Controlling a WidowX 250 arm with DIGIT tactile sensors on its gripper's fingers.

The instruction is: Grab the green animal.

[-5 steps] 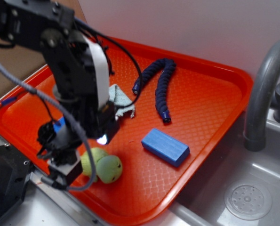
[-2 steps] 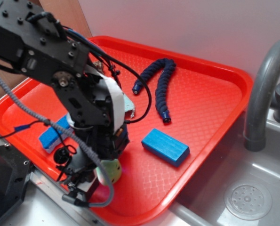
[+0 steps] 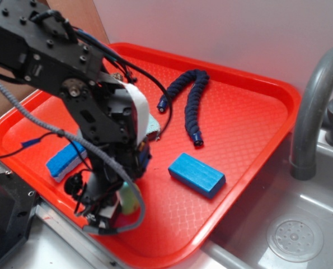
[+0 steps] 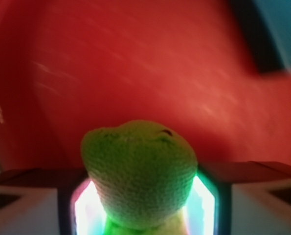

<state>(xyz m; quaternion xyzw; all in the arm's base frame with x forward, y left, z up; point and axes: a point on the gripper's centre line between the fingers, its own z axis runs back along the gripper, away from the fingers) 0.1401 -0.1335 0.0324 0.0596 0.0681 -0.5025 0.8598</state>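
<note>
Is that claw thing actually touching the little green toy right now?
Touching. In the wrist view the green animal sits wedged in the gripper, its sides pressed against both fingers with no gap.

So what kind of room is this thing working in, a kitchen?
Probably a mock kitchen sink area: a grey faucet curves over a metal basin with a drain. Beside it, an orange tray holds toys, suggesting a test setup.
</note>
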